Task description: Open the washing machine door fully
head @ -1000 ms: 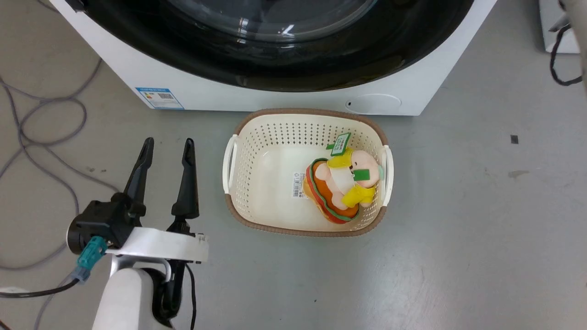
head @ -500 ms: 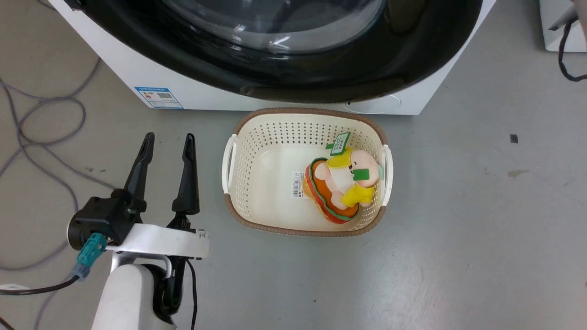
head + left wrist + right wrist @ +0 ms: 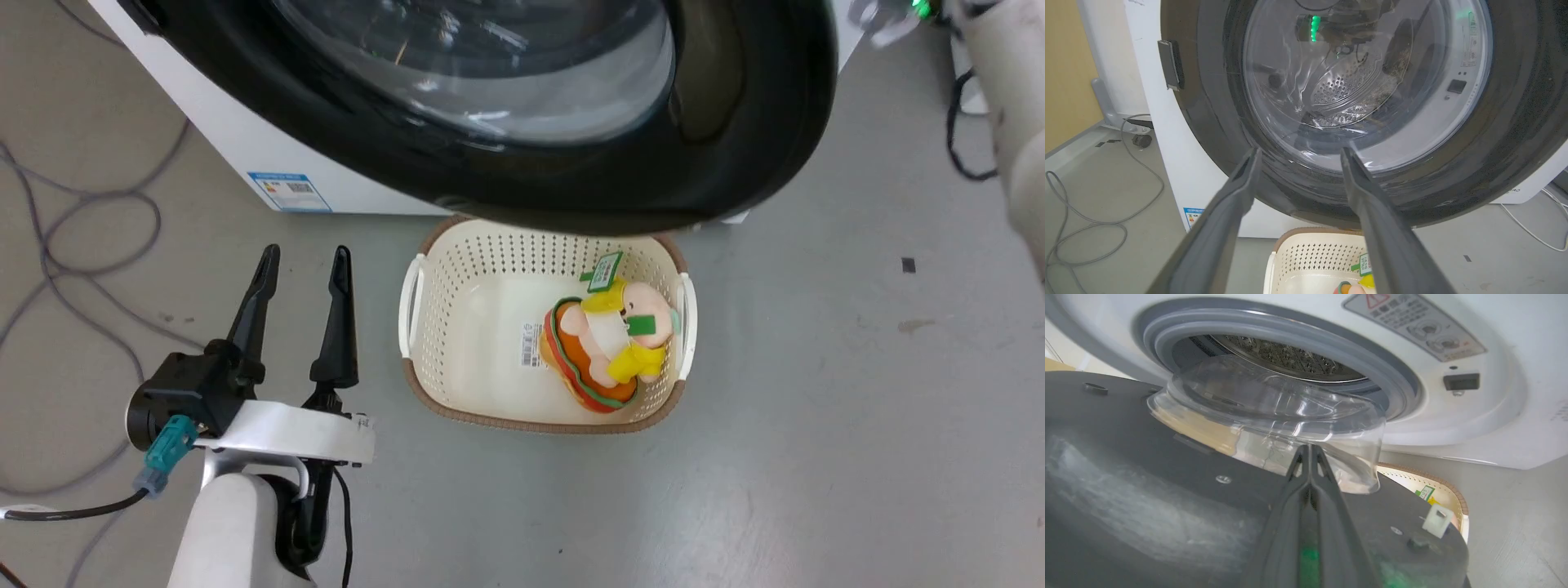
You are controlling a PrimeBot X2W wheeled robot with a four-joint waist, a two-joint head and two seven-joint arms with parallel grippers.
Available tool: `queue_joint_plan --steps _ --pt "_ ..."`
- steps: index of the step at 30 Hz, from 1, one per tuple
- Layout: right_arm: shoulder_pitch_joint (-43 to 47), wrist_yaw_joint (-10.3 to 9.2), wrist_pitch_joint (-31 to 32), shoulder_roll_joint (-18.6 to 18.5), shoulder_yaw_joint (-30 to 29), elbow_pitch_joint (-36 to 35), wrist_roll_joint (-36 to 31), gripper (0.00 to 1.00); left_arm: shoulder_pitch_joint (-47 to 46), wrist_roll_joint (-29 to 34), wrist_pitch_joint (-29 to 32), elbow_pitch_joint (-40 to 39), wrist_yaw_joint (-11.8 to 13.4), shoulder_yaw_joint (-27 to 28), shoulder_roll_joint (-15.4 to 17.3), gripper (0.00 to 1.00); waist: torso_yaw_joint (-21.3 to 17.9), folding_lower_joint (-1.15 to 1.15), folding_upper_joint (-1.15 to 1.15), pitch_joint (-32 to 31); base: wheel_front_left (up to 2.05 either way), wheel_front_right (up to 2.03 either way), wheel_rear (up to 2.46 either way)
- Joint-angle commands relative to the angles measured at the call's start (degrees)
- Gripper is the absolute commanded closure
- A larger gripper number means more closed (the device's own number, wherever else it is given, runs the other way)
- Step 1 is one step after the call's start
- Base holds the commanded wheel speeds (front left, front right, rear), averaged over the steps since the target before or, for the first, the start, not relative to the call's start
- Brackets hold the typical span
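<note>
Change: washing machine door [image 3: 735,122] stands further out from the washing machine [image 3: 277,155] than half a second ago; its lower rim now overhangs the far rim of the basket [image 3: 416,302], which it cleared before
Door, look: large and round, glossy black outer ring, bulging clear glass centre; matte black inner side with screws and a small white latch piece
Door, place: partly open, above the basket's far edge
Machine opening: grey gasket [image 3: 1290,330] and perforated steel drum [image 3: 1282,355] exposed behind the door
Left gripper [image 3: 304,251]: fingers spread wide, holding and touching nothing; just beside the basket's left handle, pointing toward the machine
Right gripper [image 3: 1309,448]: fingers pressed together, nothing between them; tips at the foot of the glass bowl on the door's inner side, contact cannot be told
Door to grippers: outer face turned toward the left gripper, well apart; inner face under the right gripper
Basket contents: plush toy [image 3: 608,343], toward the basket's right side
</note>
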Motion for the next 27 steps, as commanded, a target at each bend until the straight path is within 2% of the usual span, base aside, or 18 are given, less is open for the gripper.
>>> queue_joint_plan --steps 1,12,20,27 --pt "2.37 -0.03 0.71 1.07 0.02 -0.5 0.55 1.0 0.02 0.06 -0.32 0.29 -0.24 -0.09 0.09 0.0 0.01 0.0 0.0 -0.97 0.0 0.0 0.0" --pt "14.31 -0.03 5.76 1.95 0.01 -7.29 3.62 1.0 3.85 1.99 -0.32 2.49 -0.24 -0.31 0.08 0.0 0.44 0.0 0.0 -7.52 0.0 0.0 0.0" --pt "26.38 -0.03 10.91 2.35 -0.07 -16.68 7.03 1.0 7.25 2.45 -0.32 3.86 0.04 -0.87 0.06 0.0 0.85 0.0 0.0 -12.21 0.0 0.0 0.0" --pt "34.31 -0.03 12.51 2.49 -0.64 -24.33 8.58 1.0 8.48 2.72 -0.32 4.36 0.7 -2.05 0.06 0.0 1.34 0.0 0.0 -14.07 0.0 0.0 0.0"
